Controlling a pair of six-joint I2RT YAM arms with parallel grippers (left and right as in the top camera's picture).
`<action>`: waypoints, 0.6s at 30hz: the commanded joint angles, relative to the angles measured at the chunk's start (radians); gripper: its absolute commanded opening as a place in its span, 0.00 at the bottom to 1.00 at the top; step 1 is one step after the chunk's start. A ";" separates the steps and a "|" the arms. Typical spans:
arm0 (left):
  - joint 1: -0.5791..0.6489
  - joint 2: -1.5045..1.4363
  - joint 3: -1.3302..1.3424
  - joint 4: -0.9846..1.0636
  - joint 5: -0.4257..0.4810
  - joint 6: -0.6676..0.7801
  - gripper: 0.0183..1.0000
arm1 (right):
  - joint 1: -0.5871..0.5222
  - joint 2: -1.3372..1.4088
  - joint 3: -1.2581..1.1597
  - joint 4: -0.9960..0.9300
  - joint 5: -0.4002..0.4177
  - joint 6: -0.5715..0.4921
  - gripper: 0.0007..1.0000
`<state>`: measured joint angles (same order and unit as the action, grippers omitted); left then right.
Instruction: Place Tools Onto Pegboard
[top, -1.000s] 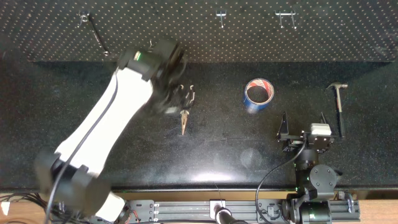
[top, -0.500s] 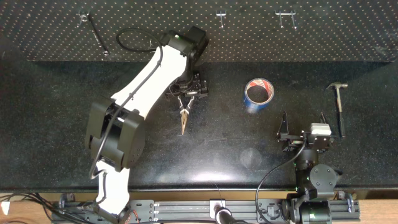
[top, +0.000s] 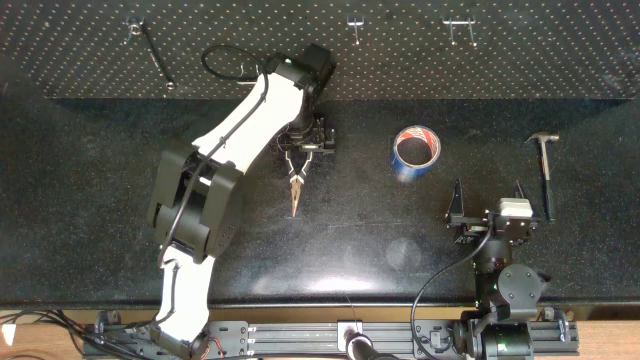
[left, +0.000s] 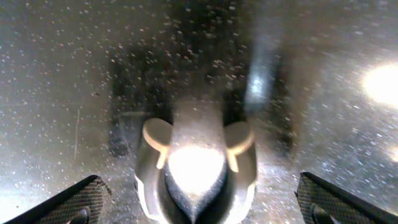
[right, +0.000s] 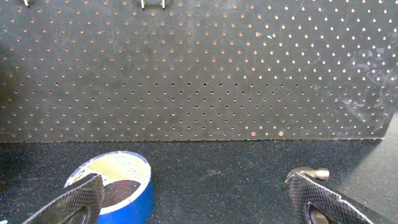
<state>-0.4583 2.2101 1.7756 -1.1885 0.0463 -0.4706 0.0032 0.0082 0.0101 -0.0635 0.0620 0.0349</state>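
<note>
Two claws are seen at a dark speckled worktop (top: 100, 220) backed by a black pegboard (top: 250, 40). The left claw (top: 307, 143) is held low over the needle-nose pliers (top: 296, 185). Its fingers (left: 78, 202) are spread wide apart, and nothing is clamped. In the left wrist view the pale handles (left: 196, 168) are seen blurred and close beneath the claw, between the two fingers and clear of both. The pliers are laid flat on the worktop. Their handle ends lie under the left claw, and the pointed nose is stretched away from it, toward the arms' bases.

The right claw (top: 487, 202) is kept close in front of its own base, with its fingers likewise apart and nothing held. A roll of blue tape (top: 415, 150) is stood on the worktop ahead of this claw and off to its left. A hammer (top: 545, 165) is laid just beside the claw on its right, with the head turned toward the pegboard.

A wrench (top: 152, 55) is hung aslant on the pegboard, well to the left of the left claw. Metal hooks (top: 355, 28) are fixed near the board's upper edge, beyond both claws.
</note>
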 joint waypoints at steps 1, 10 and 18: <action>0.008 0.035 -0.010 -0.008 0.022 0.016 0.99 | 0.007 -0.007 -0.005 -0.002 0.006 -0.014 0.98; -0.006 -0.010 -0.115 0.121 0.063 0.004 0.99 | 0.007 -0.007 -0.005 -0.002 0.006 -0.014 0.98; -0.004 -0.010 -0.151 0.127 0.063 0.005 0.87 | 0.007 -0.007 -0.005 -0.002 0.006 -0.014 0.97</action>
<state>-0.4599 2.1807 1.6798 -1.0744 0.0601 -0.4713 0.0032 0.0082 0.0101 -0.0639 0.0620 0.0349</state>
